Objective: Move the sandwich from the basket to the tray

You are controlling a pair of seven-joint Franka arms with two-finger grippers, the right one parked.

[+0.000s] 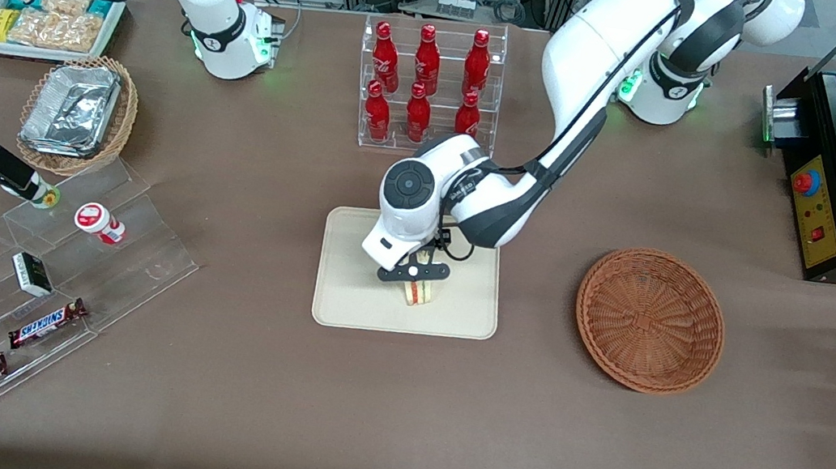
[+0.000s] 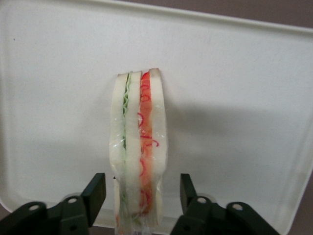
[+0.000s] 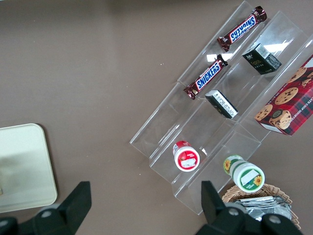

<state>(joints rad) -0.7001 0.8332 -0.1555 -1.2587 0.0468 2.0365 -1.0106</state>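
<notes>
Brown bench (image 1: 391, 427) surface, cloth-covered, with racks and cabling above its edge farthest from the front camera; cream-beige tray (image 1: 345, 290) lying flat near the bench's middle; sandwich (image 1: 421, 293) standing on its edge on the tray, cut face showing red and green filling between pale bread layers, plastic wrap visible in the left wrist view (image 2: 139, 147); claw (image 1: 415, 271) of the left arm directly above the sandwich, its two fingers (image 2: 95, 193) spread to either side of the wedge with a gap on each side, so open and not clamping it; reddish-brown wicker basket (image 1: 650, 319) toward the working arm's end of the bench, well apart from the tray, nothing inside it; clear rack of red bottles (image 1: 427, 84) farther from the front camera than the tray; stepped acrylic display (image 1: 49, 297) with chocolate bars (image 1: 48, 322) and small boxes toward the parked arm's end; tan basket of foil containers (image 1: 75, 113) near that end as well.
</notes>
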